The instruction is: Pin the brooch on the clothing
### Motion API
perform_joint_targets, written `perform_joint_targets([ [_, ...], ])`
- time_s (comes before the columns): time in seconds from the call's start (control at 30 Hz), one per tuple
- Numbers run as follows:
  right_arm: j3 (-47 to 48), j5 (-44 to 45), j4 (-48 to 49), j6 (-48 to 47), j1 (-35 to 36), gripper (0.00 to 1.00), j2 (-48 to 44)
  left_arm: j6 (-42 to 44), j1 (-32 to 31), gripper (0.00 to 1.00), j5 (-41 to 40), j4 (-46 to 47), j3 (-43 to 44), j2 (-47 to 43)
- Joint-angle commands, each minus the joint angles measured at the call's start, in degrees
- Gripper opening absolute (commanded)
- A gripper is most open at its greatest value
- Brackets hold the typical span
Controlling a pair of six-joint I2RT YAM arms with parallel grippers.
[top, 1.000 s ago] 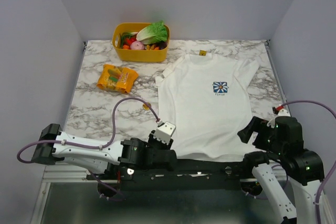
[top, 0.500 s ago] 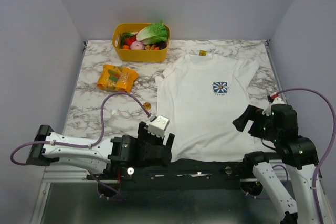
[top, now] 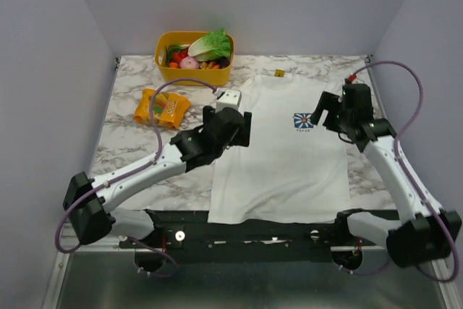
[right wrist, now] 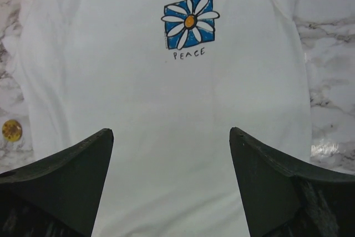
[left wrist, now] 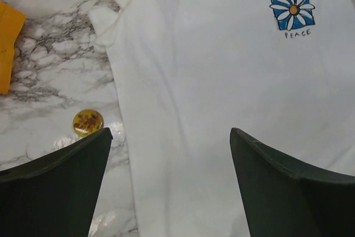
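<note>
The white T-shirt (top: 282, 157) lies flat on the marble table, with a blue flower print (top: 304, 120) on the chest and a yellow collar tag (top: 279, 73). The brooch, a tiny gold disc (left wrist: 87, 122), lies on the marble just left of the shirt's left edge. It also shows in the right wrist view (right wrist: 11, 130); in the top view my left arm hides it. My left gripper (left wrist: 170, 131) is open and empty above the shirt's left side (top: 235, 129), with the brooch just beyond its left finger. My right gripper (right wrist: 171, 131) is open and empty over the shirt below the print (top: 327, 110).
A yellow basket (top: 192, 76) of vegetables stands at the back left. An orange snack packet (top: 162, 108) lies left of the shirt, and its corner shows in the left wrist view (left wrist: 6, 43). Grey walls close the table on three sides.
Both arms have reached out from the near edge over the table. The left gripper went to the shirt's left sleeve area, the right gripper to the chest print. The left opened fully from about half open; the right stayed open.
</note>
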Motion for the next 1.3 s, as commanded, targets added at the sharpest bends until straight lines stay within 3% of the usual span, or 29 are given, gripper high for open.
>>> perform_joint_targets([
  [0.0,12.11,10.76,5.08,-4.98,-0.59,0.93,15.89,6.76,5.81,0.95,13.5,3.77,7.99,10.46],
  [0.13,21.7,14.73,3.32,-7.18,-3.05,0.91,33.71,7.91,7.58,0.94,18.34,3.24,14.58,20.47],
  [0.37,36.92,16.75,-4.42,-7.62,-5.6,0.87,53.95,7.64,8.28,0.93,23.18,2.28,20.65,29.28],
  [1.03,49.77,7.62,-7.41,-7.27,-9.74,0.73,67.96,7.12,8.37,0.88,26.61,4.65,15.12,32.89],
  [1.07,49.86,6.57,-7.41,-7.27,-10.95,0.66,68.31,7.12,8.29,0.88,26.7,4.65,15.3,32.98],
  [1.13,50.3,5.6,-7.41,-7.35,-11.32,0.65,68.92,7.12,8.28,0.88,26.35,4.38,15.39,33.41],
  [1.17,50.91,4.9,-7.58,-7.53,-11.4,0.6,69.19,7.29,8.28,0.88,26.35,4.3,15.47,33.33],
  [1.27,51.35,4.37,-8.2,-6.66,-12.11,0.15,69.98,7.29,8.29,0.87,26.43,4.47,14.95,33.33],
])
